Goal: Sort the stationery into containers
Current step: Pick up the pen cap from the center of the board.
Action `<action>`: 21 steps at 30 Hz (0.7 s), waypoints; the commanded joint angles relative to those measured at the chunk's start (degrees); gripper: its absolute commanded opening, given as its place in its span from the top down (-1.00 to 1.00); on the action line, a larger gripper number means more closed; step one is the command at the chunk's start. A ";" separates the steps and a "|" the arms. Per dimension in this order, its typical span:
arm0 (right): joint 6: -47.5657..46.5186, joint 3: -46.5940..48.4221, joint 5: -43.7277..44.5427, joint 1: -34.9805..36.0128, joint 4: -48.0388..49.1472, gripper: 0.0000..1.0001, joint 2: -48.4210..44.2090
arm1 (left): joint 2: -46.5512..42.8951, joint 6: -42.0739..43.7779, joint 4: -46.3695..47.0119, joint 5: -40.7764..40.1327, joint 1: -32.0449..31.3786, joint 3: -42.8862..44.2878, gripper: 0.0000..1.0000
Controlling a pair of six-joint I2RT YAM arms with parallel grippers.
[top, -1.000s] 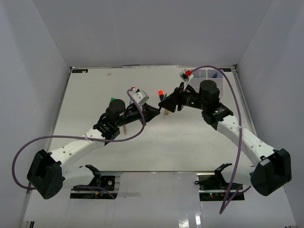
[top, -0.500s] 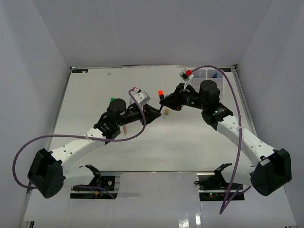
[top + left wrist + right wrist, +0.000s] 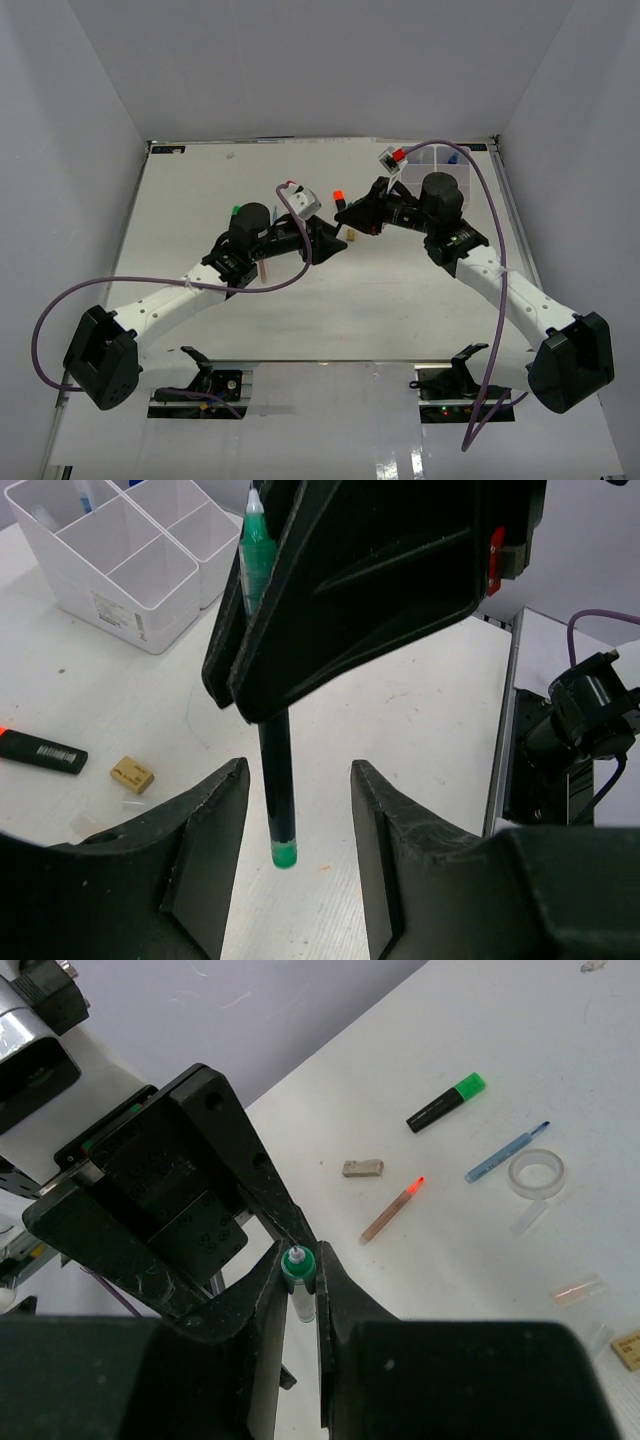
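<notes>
Both grippers meet in mid-air above the table, left of and nearer than the white plastic divided organiser box, which sits at the far right corner.

Right gripper: clamped on the black-barrelled pen with green ends. In its wrist view we see one green end pinched between the fingers. The pen hangs roughly upright from it, off the table.

Left gripper: fingers apart, one either side of the pen's lower half. The pen sits closer to one finger than to the other. We can't tell whether it touches that one.

On the table, relative to the box:
- The small tan rectangular block and the black marker with orange-red cap lie flat on the box's gripper side. They are near each other, not touching.
- Further from the box than the grippers we see the black marker with green cap, the small grey block, the thin pink stick, the thin blue pen and the clear tape ring. All lie flat, well apart from the box.
- The blue pen and the tape ring are just beside each other. The grey block is near the pink stick.
</notes>
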 commanded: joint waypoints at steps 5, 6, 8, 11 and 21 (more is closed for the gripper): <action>1.31 -0.98 -1.63 0.92 4.41 0.85 -1.11 | 1.88 -1.72 2.71 2.69 -0.09 3.05 0.05; 1.40 -0.98 -1.63 0.92 4.42 0.85 -1.11 | 2.05 -1.89 2.80 2.69 -0.18 3.13 0.07; 1.40 -0.89 -1.63 1.01 4.50 0.85 -1.03 | 2.32 -2.16 3.24 2.87 -0.09 3.13 0.12; 1.48 -0.89 -1.72 1.18 4.59 0.85 -0.94 | 2.49 -2.42 3.33 3.31 -0.18 3.13 0.27; 0.78 -1.33 -1.20 1.62 3.89 0.69 -0.85 | 1.88 -3.21 3.24 1.65 -0.18 2.78 1.00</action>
